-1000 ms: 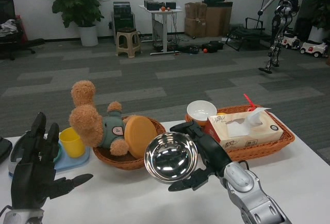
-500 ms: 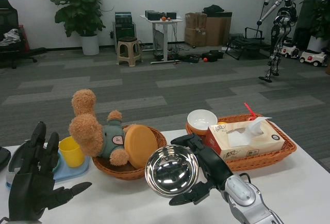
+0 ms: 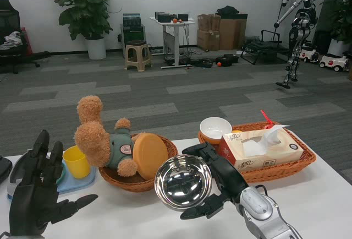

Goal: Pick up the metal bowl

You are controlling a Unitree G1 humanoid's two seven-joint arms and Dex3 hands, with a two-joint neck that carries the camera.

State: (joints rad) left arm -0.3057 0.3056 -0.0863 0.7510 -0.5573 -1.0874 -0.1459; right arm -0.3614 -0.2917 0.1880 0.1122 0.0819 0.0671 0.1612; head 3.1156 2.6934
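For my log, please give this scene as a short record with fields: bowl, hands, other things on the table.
bowl: metal bowl, tilted toward the camera, lifted in front of the baskets
right hand: right hand grips the bowl by its rim
left hand: left hand raised at the left, fingers spread, holds nothing
left basket: round basket with a teddy bear and an orange disc
right basket: long basket with a tissue box and a white cup
far left: yellow cup on a blue plate
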